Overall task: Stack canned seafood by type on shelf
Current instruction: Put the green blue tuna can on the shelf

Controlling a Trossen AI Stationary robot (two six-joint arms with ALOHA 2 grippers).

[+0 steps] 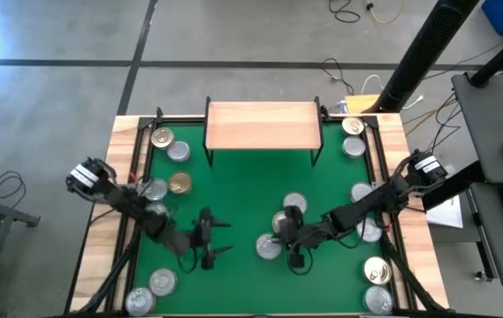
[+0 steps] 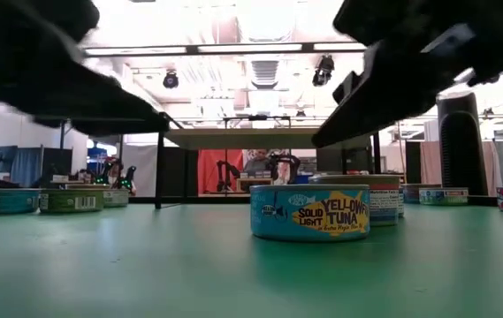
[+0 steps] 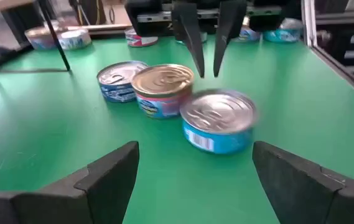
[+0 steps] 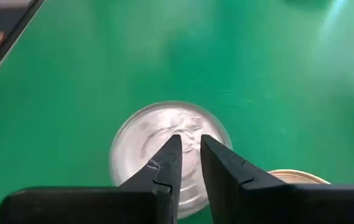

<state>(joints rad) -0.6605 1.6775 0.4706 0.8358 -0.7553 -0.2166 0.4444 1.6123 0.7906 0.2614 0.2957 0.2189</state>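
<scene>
Three tins stand close together on the green mat: a silver-topped blue tuna tin, a gold-topped tin and another silver-topped one. My right gripper hovers just over the nearest silver top, shut but for a slit, pointing down at a slant. Seen from the left wrist, its tips stop short of that tin. My left gripper is wide open and level, to the left of the group. The shelf stands bare at the far edge.
More tins lie along both sides: far left, mid left, near left, far right and near right. Free mat lies between the shelf and the middle tins. A wooden border frames the mat.
</scene>
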